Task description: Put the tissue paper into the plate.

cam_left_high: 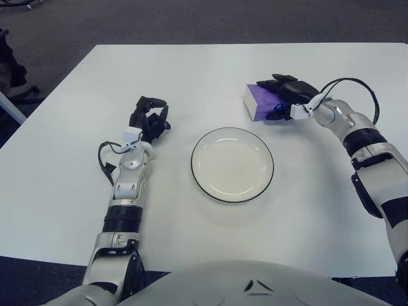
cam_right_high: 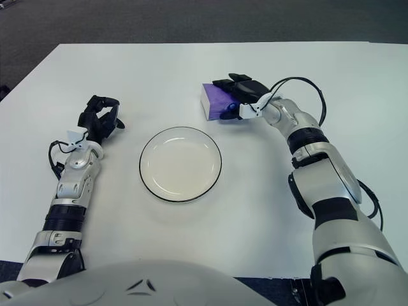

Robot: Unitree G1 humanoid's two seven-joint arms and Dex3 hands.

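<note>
A purple tissue pack (cam_left_high: 259, 101) lies on the white table behind and to the right of the plate. My right hand (cam_left_high: 287, 95) is over its right side, black fingers (cam_left_high: 278, 83) laid across its top and thumb at its front edge, closed around it. The pack still touches the table as far as I can see. A white plate (cam_left_high: 232, 164) with a dark rim sits at the table's middle, with nothing in it. My left hand (cam_left_high: 149, 119) shows to the left of the plate, fingers curled, holding nothing.
The white table (cam_left_high: 210, 70) fills the view, with dark carpet beyond its far edge. A black cable (cam_left_high: 354, 86) loops above my right wrist. A dark chair base (cam_left_high: 13, 76) shows at the far left off the table.
</note>
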